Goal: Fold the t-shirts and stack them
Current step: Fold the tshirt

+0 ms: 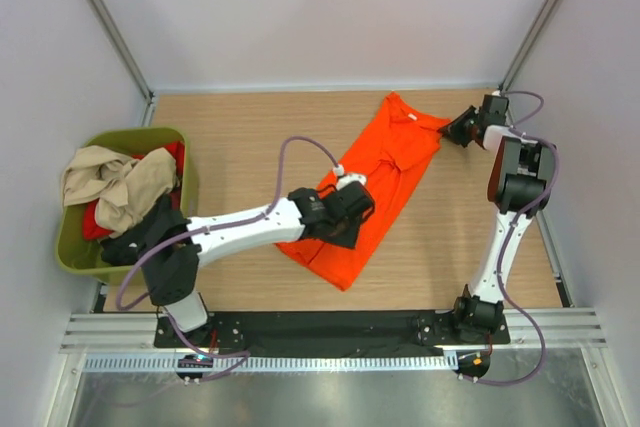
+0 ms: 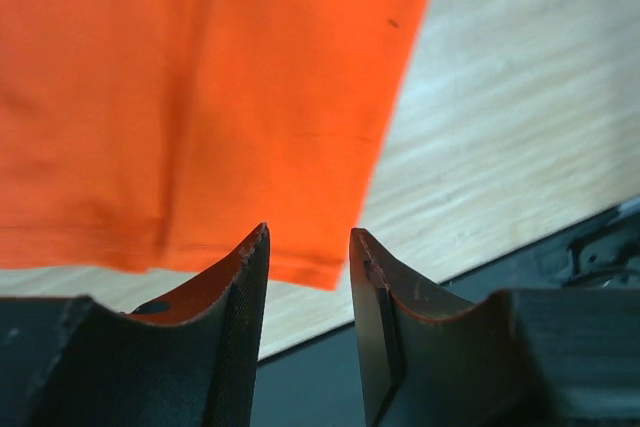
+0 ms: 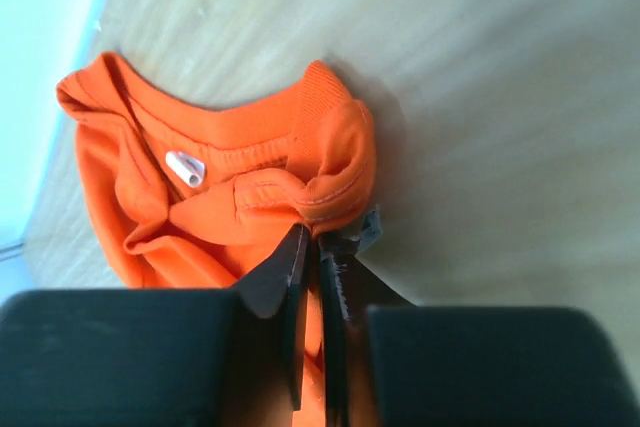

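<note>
The orange t-shirt (image 2: pixel 190 97) lies flat on the wooden counter (image 2: pixel 510 127). Its hemmed corner sits near the counter's dark edge, just above the left gripper (image 2: pixel 308 247), whose jaws stand apart.

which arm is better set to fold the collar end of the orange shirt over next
Right. The right gripper is pinched on the orange shirt just beside the collar, so it could probably lift straight away. The left gripper hangs open near the hem, holding nothing.
</note>
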Available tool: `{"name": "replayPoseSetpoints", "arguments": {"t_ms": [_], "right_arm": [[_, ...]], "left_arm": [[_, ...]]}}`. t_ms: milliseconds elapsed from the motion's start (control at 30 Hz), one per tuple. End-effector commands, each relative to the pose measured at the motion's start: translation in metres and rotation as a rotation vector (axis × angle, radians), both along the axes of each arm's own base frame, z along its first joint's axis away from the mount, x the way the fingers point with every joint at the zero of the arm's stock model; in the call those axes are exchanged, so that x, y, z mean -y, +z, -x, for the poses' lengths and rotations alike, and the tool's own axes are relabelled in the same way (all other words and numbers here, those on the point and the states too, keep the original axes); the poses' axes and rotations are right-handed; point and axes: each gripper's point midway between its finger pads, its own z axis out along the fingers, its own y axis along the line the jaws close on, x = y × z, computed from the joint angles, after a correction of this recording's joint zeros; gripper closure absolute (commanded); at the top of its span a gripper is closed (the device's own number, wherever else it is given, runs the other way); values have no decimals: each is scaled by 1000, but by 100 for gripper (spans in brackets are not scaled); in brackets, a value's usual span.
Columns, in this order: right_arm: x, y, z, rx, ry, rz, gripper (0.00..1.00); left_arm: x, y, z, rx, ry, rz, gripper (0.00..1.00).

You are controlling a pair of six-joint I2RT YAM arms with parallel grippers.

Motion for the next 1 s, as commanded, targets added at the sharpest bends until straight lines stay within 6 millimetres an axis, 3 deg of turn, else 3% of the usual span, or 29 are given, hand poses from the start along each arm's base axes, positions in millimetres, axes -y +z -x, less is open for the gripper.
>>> {"name": "replayPoseSetpoints", "arguments": {"t_ms": [0,33,67,100,167,200,233,333,433,467,500,533,567,633,733,767,800,833,867,900,933,967], "right_arm": [[-2,-3,-31,55,34,-32,89],[0,-2,-38,60,36,-34,90],[4,16,-55,105,41,-20,91],[4,-1,-55,65,45,-28,91],[7,2,-67,74,61,-17,91],[9,21,-80,101,71,-10,89],[8,6,-83,74,77,-27,83],[7,27,-90,81,67,-53,69],[7,31,-71,24,36,-59,46],[11,56,-65,38,16,-23,44],[12,64,-46,-7,-7,-10,41],[13,43,-34,-73,-27,-8,40],[15,56,-16,-93,-54,16,39],[12,60,13,-174,-77,23,38],[-7,71,65,-249,-79,45,38],[-20,52,93,-324,-68,38,37],[-25,72,108,-304,-77,38,37],[-32,70,122,-317,-73,27,37],[-43,52,151,-374,-61,18,37],[-58,64,162,-340,-31,28,37],[-61,61,175,-355,-27,58,37],[-69,45,201,-417,-8,72,37]], "left_arm": [[-23,53,-44,111,110,87,60],[-32,54,-50,115,124,77,60],[-42,52,-55,103,142,70,60],[-60,48,-68,90,197,62,60],[-74,48,-74,67,220,99,59],[-85,34,-71,39,228,85,58],[-92,36,-79,47,250,112,56],[-108,13,-76,-5,272,102,54],[-110,-9,-72,-54,260,92,53],[-111,-18,-74,-68,266,80,53],[-113,-29,-72,-95,267,75,52],[-109,-29,-71,-100,258,96,52],[-103,-32,-76,-104,254,135,52],[-96,-37,-76,-123,243,168,50],[-95,-46,-83,-134,246,174,50],[-96,-48,-85,-140,252,170,50],[-96,-53,-86,-151,255,164,50],[-96,-57,-85,-162,254,163,50],[-95,-61,-83,-175,253,165,50],[-94,-64,-82,-186,248,171,50],[-92,-70,-81,-198,243,172,50],[-93,-74,-80,-209,244,163,50]]}}
